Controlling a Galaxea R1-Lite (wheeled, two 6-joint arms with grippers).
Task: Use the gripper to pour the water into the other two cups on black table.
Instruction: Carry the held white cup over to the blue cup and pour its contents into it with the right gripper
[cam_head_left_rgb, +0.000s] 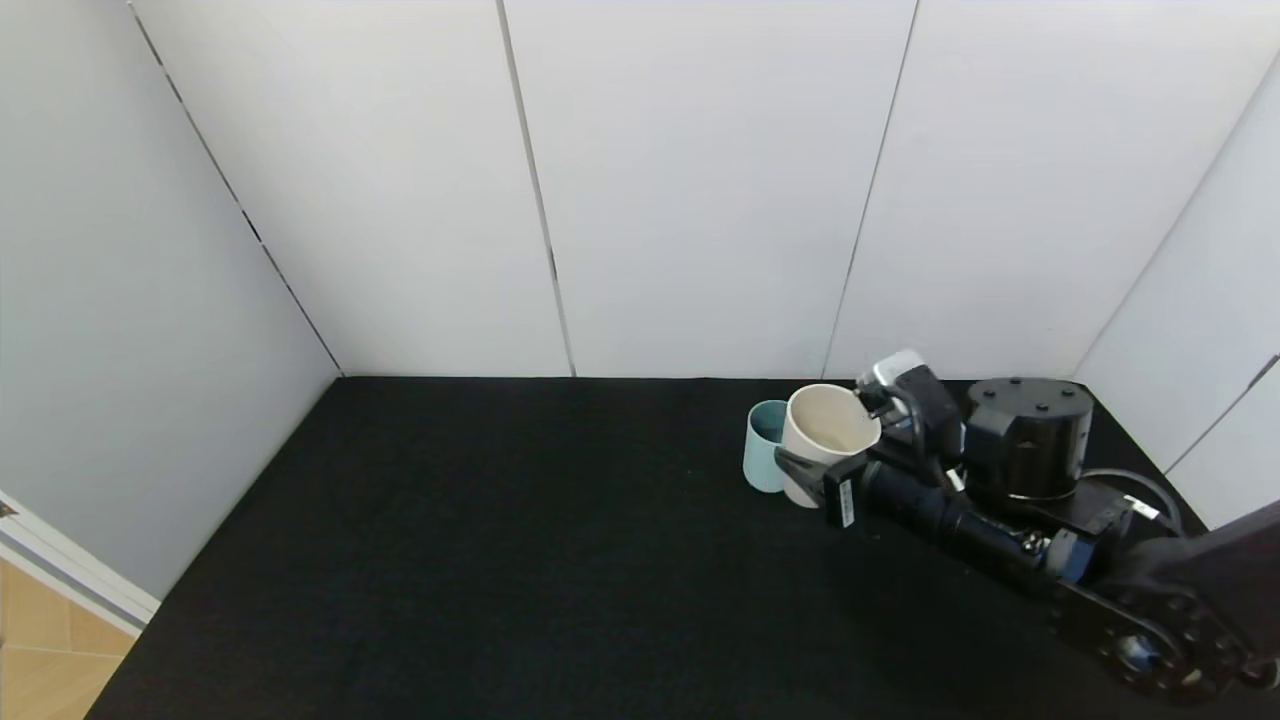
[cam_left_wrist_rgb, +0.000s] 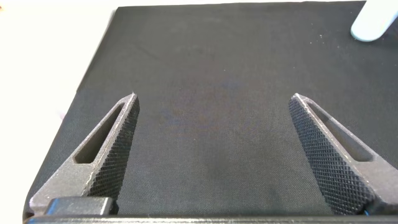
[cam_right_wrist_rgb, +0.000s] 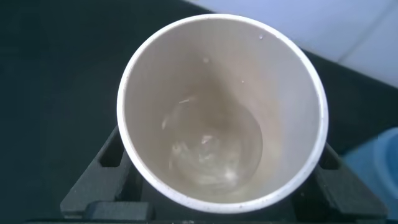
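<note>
My right gripper is shut on a cream-white cup at the right rear of the black table. In the right wrist view the cup fills the frame between the black fingers, with a little clear water at its bottom. A light blue cup stands upright right beside the cream cup, on its left, and is hidden behind it in the right wrist view. The second of the other two cups shows at the right edge of the right wrist view. My left gripper hangs open over bare cloth, holding nothing.
White panel walls close the table at the back and both sides. The right arm's thick black joint sits behind the gripper near the right wall. A pale blue object lies at the far edge of the left wrist view.
</note>
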